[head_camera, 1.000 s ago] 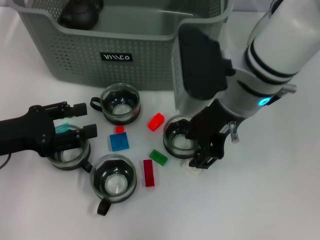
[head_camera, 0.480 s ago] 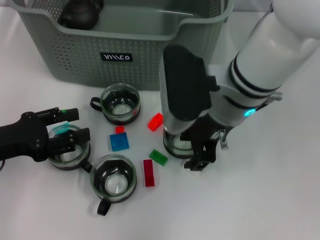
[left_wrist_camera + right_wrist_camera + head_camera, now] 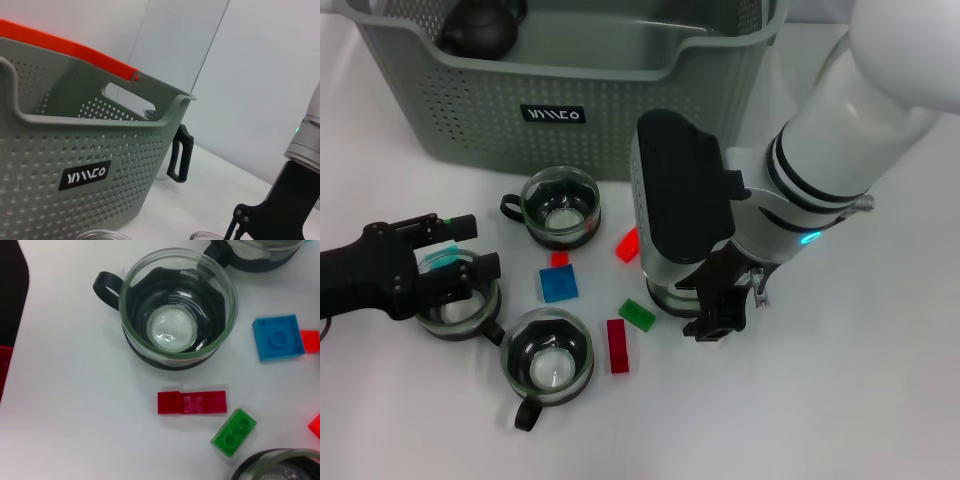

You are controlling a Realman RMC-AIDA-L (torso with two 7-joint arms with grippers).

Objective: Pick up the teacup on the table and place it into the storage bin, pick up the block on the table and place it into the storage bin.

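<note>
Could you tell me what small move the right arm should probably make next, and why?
Probably close the right end effector on the small clear block beneath it. It sits low at a teacup's rim, beside the green block, and the clear block is not yet lifted toward the storage bin. The left end effector hovers over another cup.

Storage bin [image 3: 620,95], front wall: a small black rectangular label [image 3: 553,114] bearing white stylised lettering. In the head view the characters appear as slanted strokes followed by rounded forms, roughly "YIMCO" or similar (the exact spelling cannot be made out). In the left wrist view the same label [image 3: 84,174] sits on the perforated wall, its white characters again slanted strokes ending in a rounded letter. No other text, number or sign can be read on anything else in view.
</note>
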